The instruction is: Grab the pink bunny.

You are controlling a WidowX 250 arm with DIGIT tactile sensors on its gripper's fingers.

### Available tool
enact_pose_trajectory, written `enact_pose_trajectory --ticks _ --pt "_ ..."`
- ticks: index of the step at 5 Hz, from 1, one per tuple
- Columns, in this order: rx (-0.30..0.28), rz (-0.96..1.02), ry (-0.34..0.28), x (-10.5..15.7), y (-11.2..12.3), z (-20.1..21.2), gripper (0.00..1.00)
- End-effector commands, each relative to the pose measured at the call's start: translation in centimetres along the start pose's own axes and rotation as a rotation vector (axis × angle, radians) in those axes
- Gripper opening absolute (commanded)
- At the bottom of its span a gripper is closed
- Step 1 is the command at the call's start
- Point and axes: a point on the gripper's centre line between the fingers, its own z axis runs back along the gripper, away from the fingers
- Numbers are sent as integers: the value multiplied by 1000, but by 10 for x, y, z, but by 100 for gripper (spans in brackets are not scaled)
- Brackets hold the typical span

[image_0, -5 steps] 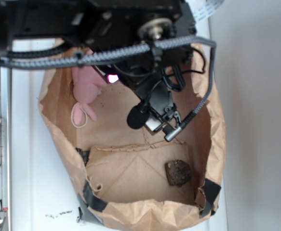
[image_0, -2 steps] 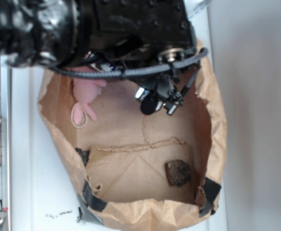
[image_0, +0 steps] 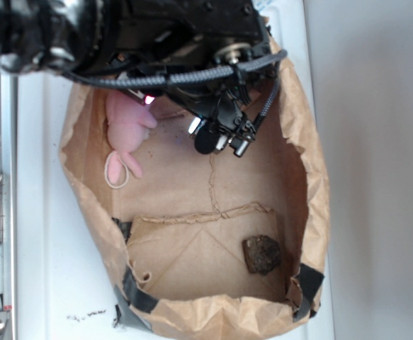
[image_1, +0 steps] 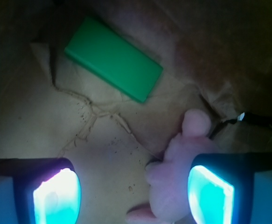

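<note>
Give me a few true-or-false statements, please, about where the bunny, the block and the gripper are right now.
1. The bunny lies below the open fingers of the gripper. True.
2. The gripper is shut on the green block. False: the block lies apart, ahead of the gripper, untouched.
3. The brown lump sits on the bag floor, away from the bunny. True.
4. The bunny lies outside the bag. False: it is inside, near the bag's wall.
</note>
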Motion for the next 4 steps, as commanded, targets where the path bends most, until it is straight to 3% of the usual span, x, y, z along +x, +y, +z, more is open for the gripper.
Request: enact_pose_trajectory --ticks 1,4 --pt "35 -9 -58 14 16 12 100" --pt "63 -82 -91 -3 24 -8 100"
